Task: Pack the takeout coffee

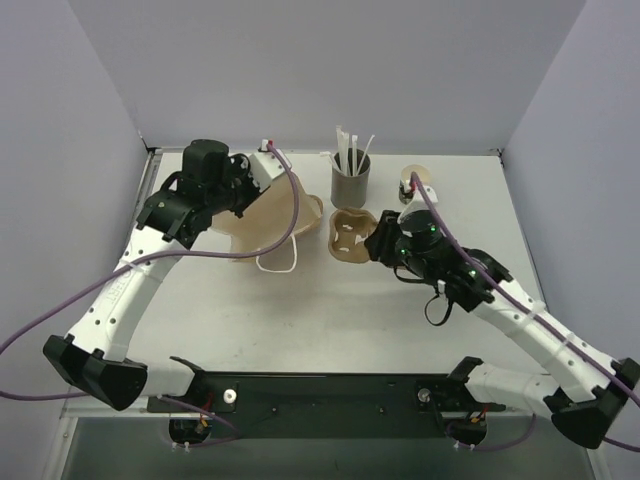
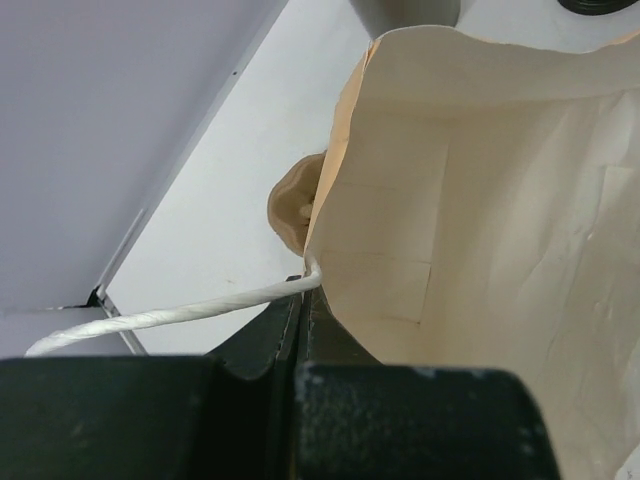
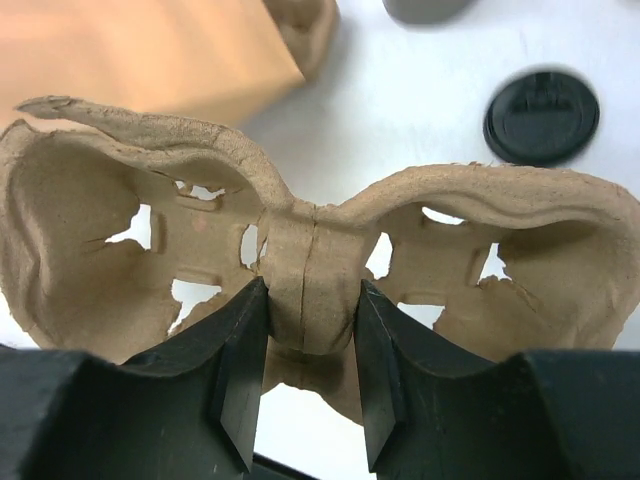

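The takeout coffee shows as a round black lid in the right wrist view, standing on the table beyond a brown pulp cup carrier. My right gripper is shut on the carrier's middle ridge, with one finger on each side. From above, the same gripper sits at the carrier's right edge. The arm hides most of the coffee there. My left gripper is shut on the rim of the open paper bag, next to its white cord handle. The bag lies left of the carrier.
A grey straw holder with white straws stands behind the carrier. Something with a flat cream-coloured top is at the back right. Another brown pulp piece pokes out behind the bag. Grey walls close in the left, back and right.
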Controlling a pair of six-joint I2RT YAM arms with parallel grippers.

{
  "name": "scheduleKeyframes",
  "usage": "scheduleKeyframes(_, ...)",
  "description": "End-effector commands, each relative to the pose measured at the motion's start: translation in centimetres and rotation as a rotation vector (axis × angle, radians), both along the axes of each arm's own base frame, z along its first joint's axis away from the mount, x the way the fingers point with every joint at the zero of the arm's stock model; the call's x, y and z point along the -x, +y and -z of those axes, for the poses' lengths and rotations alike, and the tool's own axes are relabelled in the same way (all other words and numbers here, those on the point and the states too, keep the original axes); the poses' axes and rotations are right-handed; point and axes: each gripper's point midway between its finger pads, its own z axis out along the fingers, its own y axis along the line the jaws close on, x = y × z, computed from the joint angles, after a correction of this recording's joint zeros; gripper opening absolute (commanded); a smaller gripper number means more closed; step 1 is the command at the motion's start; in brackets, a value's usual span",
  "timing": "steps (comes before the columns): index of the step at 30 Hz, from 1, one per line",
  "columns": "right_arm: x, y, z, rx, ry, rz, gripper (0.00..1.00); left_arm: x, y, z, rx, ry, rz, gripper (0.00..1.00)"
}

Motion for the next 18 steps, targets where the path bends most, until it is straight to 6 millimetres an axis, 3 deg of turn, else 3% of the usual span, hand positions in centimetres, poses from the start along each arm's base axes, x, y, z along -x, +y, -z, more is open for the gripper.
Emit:
scheduleKeyframes(1,-0.7,0.7,-8.6,-0.096,-0.272,-0.09,0.32,0.2,-2.3,-1.4,0.083,0.007,0.094,0.0)
scheduleKeyframes(6,0.5,2.2,-15.0,-0.204,-0.418,-0.217,0.33,0.3,-3.8,-0.7,0.114,0.073,0.121,0.0)
scheduleKeyframes(10,2.2,5.0,-19.6,-0.355,-0.505,-0.372,0.33,0.4,-5.1,-0.2,0.132,0.123,0.133,0.0)
scheduleKeyframes(16,5.0,9.2,-24.3,-0.622,-0.584,-0.609,0.34,0.3,-6.6,0.2,0.188,0.223,0.116,0.0)
scheduleKeyframes(18,5.7,10.3,-24.6,-0.691,-0.561,-0.667,0.34,0.3,-7.1,0.2,0.206,0.26,0.117,0.0)
